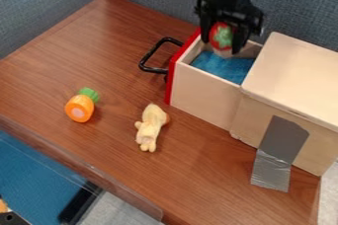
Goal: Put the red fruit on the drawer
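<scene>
And there was the fruit (218,32), right between the jaws! The gripper (222,47) had them clamped on it from both sides, over the open drawer (201,91), near its red front (173,73), blue lining (228,69) below!

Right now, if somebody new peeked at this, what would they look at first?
Probably the red fruit with its green top, held by the black gripper above the open drawer. Next might come the drawer's bright red front, then the orange toy carrot on the table, over on the picture's left side.
</scene>
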`<state>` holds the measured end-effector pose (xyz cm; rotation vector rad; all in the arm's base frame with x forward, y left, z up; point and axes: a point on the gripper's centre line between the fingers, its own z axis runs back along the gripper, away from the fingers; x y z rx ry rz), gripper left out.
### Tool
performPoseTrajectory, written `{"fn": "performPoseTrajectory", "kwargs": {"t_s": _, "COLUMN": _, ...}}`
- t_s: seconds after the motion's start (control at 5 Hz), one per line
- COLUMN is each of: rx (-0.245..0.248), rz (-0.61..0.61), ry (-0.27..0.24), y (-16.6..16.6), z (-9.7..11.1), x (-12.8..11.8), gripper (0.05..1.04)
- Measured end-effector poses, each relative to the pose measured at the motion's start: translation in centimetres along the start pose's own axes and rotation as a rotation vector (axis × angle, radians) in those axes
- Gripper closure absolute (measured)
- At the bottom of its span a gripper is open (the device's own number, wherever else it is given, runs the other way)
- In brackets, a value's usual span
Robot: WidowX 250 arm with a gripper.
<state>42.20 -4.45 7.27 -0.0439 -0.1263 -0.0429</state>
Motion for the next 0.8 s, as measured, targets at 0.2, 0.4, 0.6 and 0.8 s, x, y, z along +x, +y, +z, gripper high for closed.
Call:
{"fn": "performPoseTrajectory", "kwargs": {"t_s": 0.2, "rx": 0.004, "rz": -0.019, "ry": -0.001, "y": -0.4, "z": -0.3, "x": 0.0, "gripper": 0.250}}
{"fn": "performPoseTrajectory", "kwargs": {"t_s": 0.4, "rx": 0.015, "rz": -0.020, "ry": 0.021, "y": -0.2, "z": -0.9, "x": -0.6, "gripper": 0.075}}
{"fn": "performPoseTrajectory", "kwargs": {"t_s": 0.6, "rx": 0.040, "rz": -0.017, "ry": 0.020, "y": -0.2, "z": -0.1, "x": -0.9, "gripper": 0.075}}
{"fn": "performPoseTrajectory", "kwargs": {"t_s": 0.8, "rx": 0.057, "rz": 0.001, "ry": -0.044, "y": -0.1, "z": 3.3, "x": -1.5, "gripper": 0.083}}
